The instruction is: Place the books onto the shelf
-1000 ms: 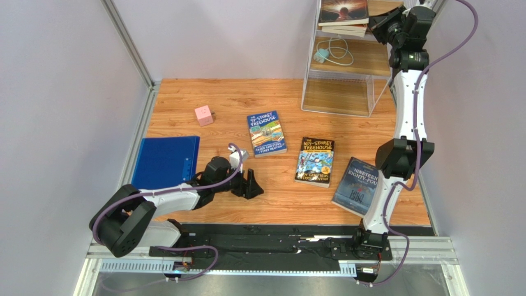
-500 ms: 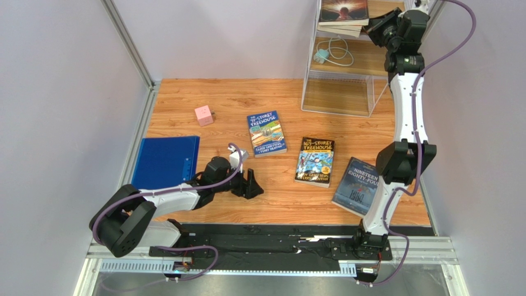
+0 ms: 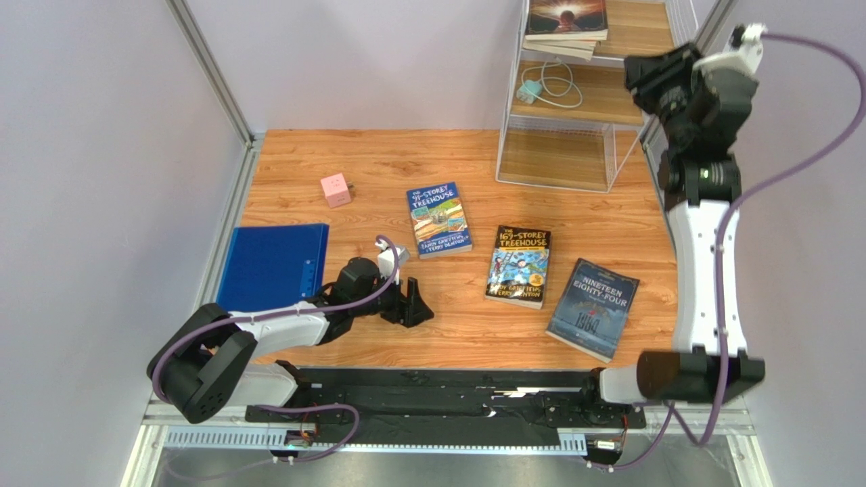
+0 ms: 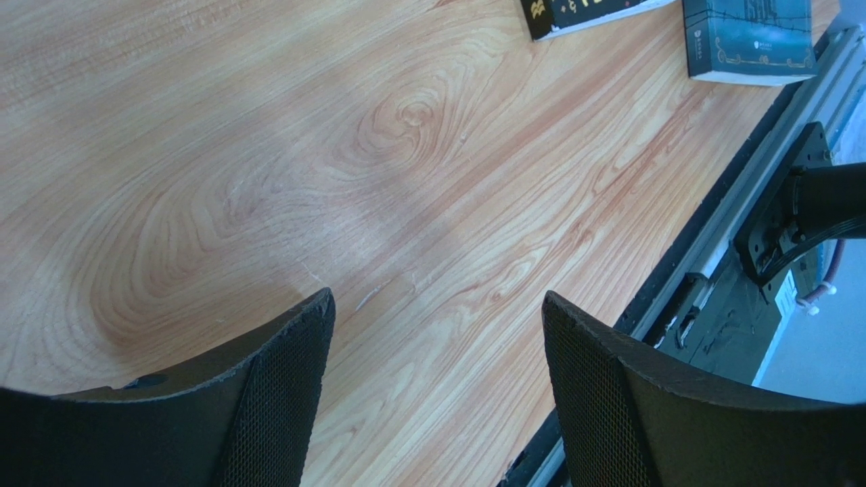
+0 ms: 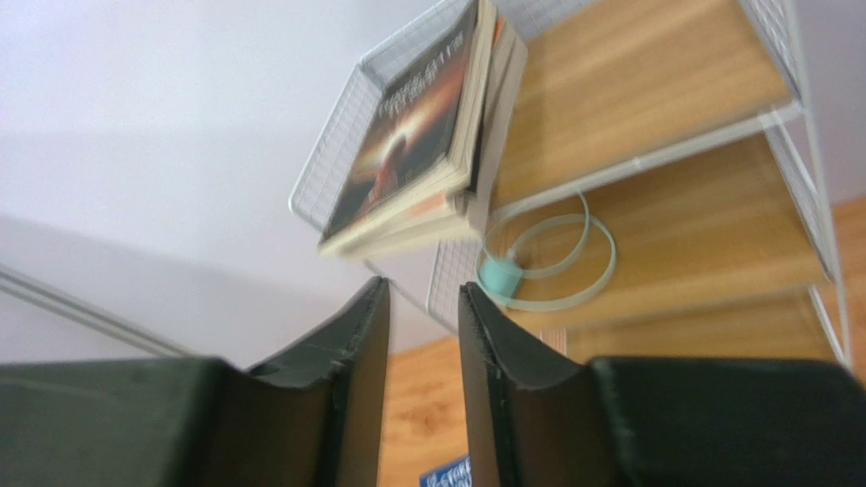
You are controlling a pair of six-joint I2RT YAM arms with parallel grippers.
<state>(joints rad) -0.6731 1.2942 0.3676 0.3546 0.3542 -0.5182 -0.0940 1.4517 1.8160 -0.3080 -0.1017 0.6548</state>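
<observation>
table (image 3: pixel 386 162): three books (image 3: pixel 518 266), blue folder (image 3: pixel 272 266), pink cube (image 3: pixel 335 189) | shelf (image 3: pixel 557 158): book stack (image 3: pixel 564 25) topmost, cable (image 3: pixel 549 86) one level down

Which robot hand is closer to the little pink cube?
Left. The left gripper is low over the table, a short way from the pink cube, toward the arms' bases. The right gripper is raised by the shelf, far across.

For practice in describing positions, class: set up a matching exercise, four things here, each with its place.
1 small pink cube
2 flat blue folder
3 grey-blue paperback Nineteen Eighty-Four
4 dark paperback with orange glow cover

A top tier of white wire shelf
B wooden table, against left edge
C table, far side, left
D table, near right

Pairs: 1-C, 2-B, 3-D, 4-A
</observation>
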